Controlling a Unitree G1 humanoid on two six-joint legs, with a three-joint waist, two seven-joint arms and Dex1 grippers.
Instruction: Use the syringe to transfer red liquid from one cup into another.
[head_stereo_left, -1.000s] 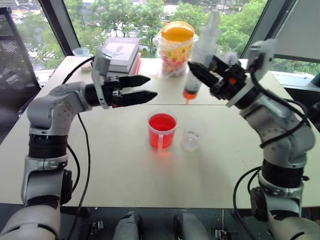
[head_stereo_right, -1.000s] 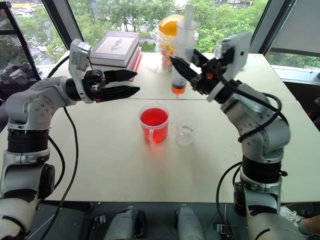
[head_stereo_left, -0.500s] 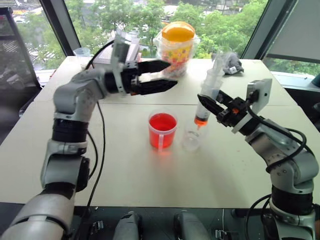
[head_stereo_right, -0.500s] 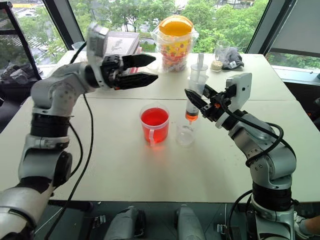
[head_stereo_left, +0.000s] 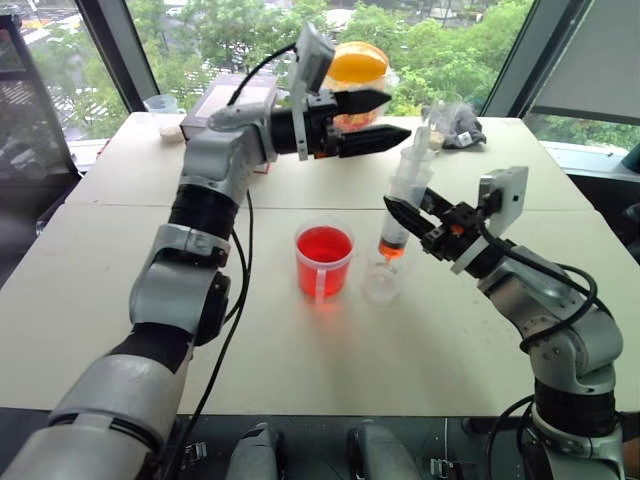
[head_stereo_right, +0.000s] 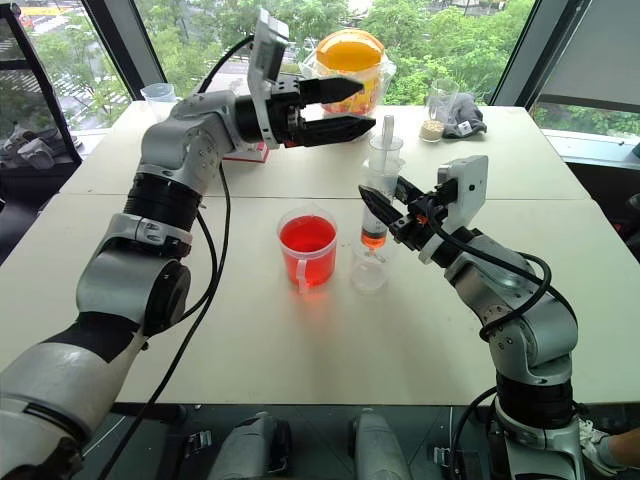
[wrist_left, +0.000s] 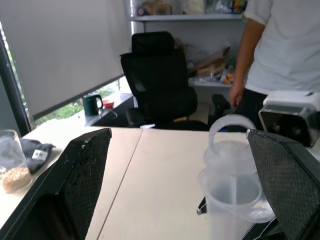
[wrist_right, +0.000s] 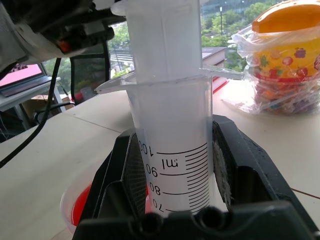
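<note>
Right fingers (head_stereo_left: 412, 216) clench the light, slick, clear plastic syringe (head_stereo_left: 403, 203) by its rigid barrel; left fingers (head_stereo_left: 385, 118), released, should take its plunger.

Syringe (wrist_left: 231, 187) top between wide black jaws, person (wrist_left: 272, 47) apparently standing behind

Open table (head_stereo_left: 250, 350) all around the handled cup (head_stereo_left: 324, 259) from three through nine o'clock. At its three o'clock the small cup (head_stereo_left: 381, 281) is blocked from above by the syringe (head_stereo_left: 403, 200) in the right gripper (head_stereo_left: 412, 219), and the left gripper (head_stereo_left: 385, 116) crowds twelve o'clock before the candy jar (head_stereo_right: 351, 55).
</note>
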